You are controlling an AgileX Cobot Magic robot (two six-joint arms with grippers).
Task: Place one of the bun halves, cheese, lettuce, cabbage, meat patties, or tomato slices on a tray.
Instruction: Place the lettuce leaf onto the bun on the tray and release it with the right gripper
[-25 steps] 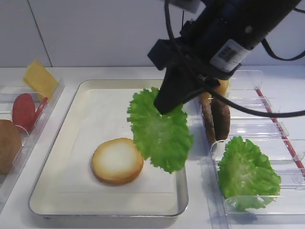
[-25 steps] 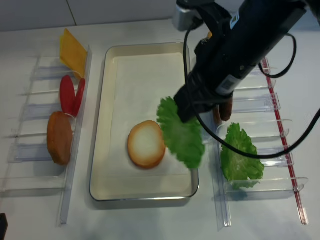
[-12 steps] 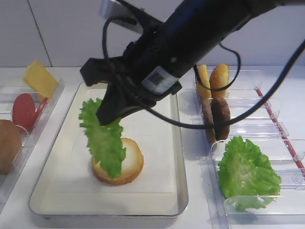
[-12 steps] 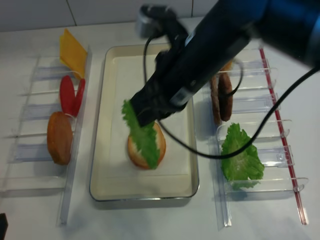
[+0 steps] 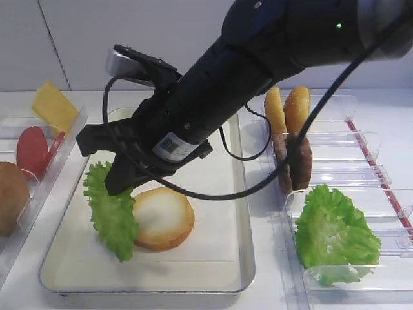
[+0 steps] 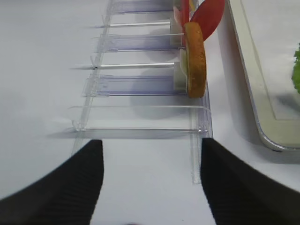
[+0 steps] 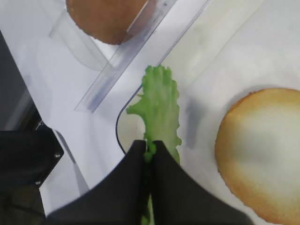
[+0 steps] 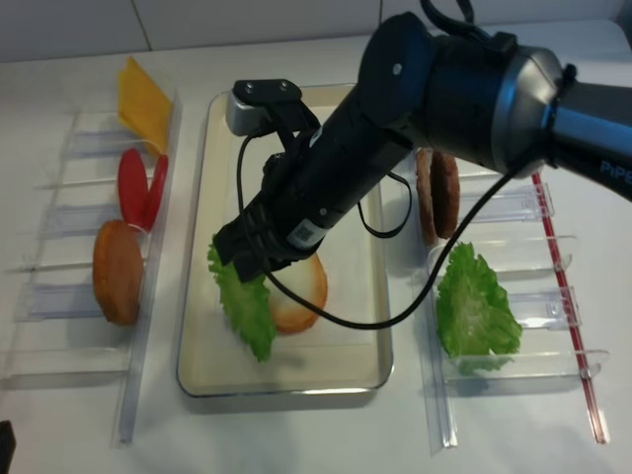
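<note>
My right gripper is shut on the top edge of a green ruffled leaf; lettuce or cabbage, I cannot tell which. The leaf hangs on edge over the left part of the tray, just left of a bun half lying cut face up on the white paper. From the wrist, the gripper pinches the leaf beside the bun half. From overhead the leaf overlaps the bun's left edge. My left gripper stands open over bare table.
Clear bins on the left hold the cheese, tomato slices and a bun half. Bins on the right hold upright bun halves, meat patties and another green leaf. My right arm spans the tray's back half.
The right gripper has carried the leaf leftward and down, from the tray's right edge, across the bun, to the bun's left side. The left gripper shows only now.
</note>
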